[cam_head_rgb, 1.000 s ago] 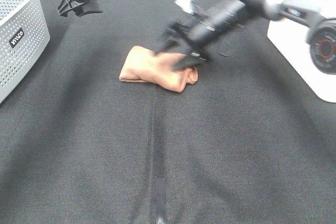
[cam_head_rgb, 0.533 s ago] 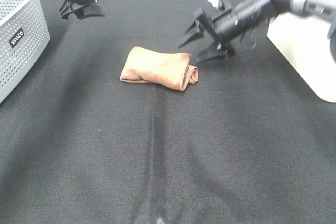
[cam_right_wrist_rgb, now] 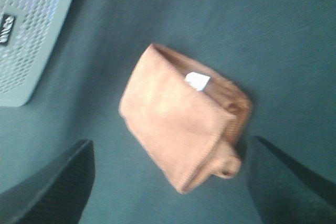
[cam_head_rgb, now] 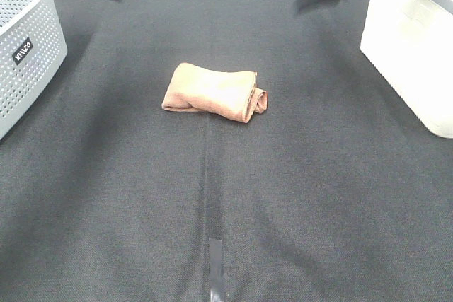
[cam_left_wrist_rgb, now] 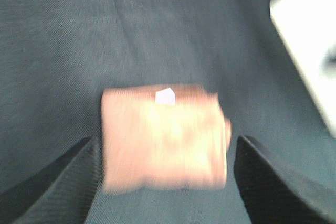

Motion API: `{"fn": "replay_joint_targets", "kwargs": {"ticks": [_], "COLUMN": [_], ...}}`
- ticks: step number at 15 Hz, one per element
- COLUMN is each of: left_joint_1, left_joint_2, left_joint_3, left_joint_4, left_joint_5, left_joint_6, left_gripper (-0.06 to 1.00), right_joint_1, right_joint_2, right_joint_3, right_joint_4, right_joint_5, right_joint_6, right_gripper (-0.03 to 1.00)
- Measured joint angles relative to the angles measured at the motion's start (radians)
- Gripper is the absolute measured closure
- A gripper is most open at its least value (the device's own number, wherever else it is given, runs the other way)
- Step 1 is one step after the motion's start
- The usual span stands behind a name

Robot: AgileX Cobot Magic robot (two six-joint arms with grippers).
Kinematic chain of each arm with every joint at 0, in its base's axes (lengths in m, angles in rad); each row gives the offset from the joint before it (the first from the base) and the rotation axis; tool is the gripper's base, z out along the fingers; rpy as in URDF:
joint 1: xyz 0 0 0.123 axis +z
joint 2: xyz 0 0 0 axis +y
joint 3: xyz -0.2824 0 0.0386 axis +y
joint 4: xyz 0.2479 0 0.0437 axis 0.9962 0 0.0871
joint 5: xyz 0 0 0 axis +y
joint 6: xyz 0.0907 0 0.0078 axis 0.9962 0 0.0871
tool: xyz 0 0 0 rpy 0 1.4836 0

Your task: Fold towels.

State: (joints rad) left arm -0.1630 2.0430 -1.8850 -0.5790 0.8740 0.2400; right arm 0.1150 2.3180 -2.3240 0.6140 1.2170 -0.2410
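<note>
Both arms hang raised at the far edge, left gripper [cam_left_wrist_rgb: 165, 182] and right gripper [cam_right_wrist_rgb: 170, 182] spread wide, empty, above the folded towel [cam_head_rgb: 212, 92].

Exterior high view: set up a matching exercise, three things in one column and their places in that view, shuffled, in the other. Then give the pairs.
Things:
1. towel
2. grey perforated basket
3. white bin

Places:
A. right edge of the view
B. left edge of the view
C. folded, lying in the middle of the black table

Pairs: 1-C, 2-B, 3-A
</note>
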Motion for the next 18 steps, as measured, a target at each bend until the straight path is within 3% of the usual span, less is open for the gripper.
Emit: {"fn": "replay_joint_targets", "kwargs": {"ticks": [2,3,5,9,12,13,14,18], "left_joint_1": [0.000,0.000,0.000,0.000,0.000,0.000,0.000,0.000], "left_joint_2": [-0.071,-0.123,-0.189,-0.361,-0.607,-0.749,-0.802,-1.229], "left_joint_3": [0.000,0.000,0.000,0.042,0.294,0.455,0.503,0.916], "left_joint_4": [0.084,0.181,0.302,0.490,0.579,0.585,0.585,0.585], "left_joint_5": [0.061,0.113,0.202,0.329,0.334,0.335,0.336,0.303], "left_joint_6": [-0.051,-0.104,-0.158,-0.179,-0.180,-0.189,-0.191,-0.214], "left_gripper": [0.26,0.26,0.26,0.26,0.26,0.26,0.26,0.26], "right_joint_1": [0.000,0.000,0.000,0.000,0.000,0.000,0.000,0.000], "right_joint_2": [-0.080,-0.143,-0.242,-0.487,-0.684,-0.803,-0.877,-1.173], "right_joint_3": [0.030,0.073,0.153,0.427,0.651,0.784,0.874,1.172], "right_joint_4": [-0.092,-0.139,-0.174,-0.245,-0.278,-0.297,-0.311,-0.362], "right_joint_5": [0.001,0.002,0.002,0.002,0.001,0.001,0.001,0.002], "right_joint_6": [0.036,0.049,0.050,0.061,0.080,0.083,0.091,0.134], "right_gripper": [0.22,0.22,0.22,0.22,0.22,0.22,0.22,0.22]}}
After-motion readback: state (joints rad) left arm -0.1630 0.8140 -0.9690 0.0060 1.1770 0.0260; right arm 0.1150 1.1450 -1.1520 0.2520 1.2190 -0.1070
